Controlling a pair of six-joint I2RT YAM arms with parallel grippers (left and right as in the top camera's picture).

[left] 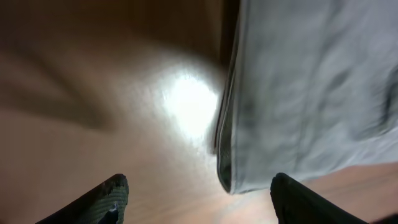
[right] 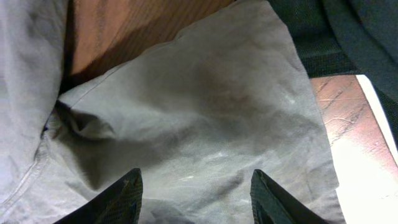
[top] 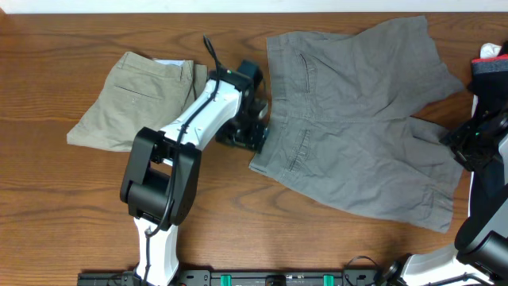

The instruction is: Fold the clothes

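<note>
Up at centre-right from overhead, mid-grey cotton twill trousers (top: pixel 357 103) lie spread flat on the brown wooden table (top: pixel 79 199), folded light khaki-beige trousers (top: pixel 139 99) apart at left, bare wood open along the front. Left wrist now: left gripper (left: pixel 199 186) fingers apart, the grey waistband edge running between them. Right wrist: right gripper (right: pixel 196 180) fingers apart over a grey leg, clamping nothing.

No text, label or number is legible on the grey trousers (top: pixel 357 119), khaki trousers (top: pixel 139 99) or table (top: pixel 63 199)
</note>
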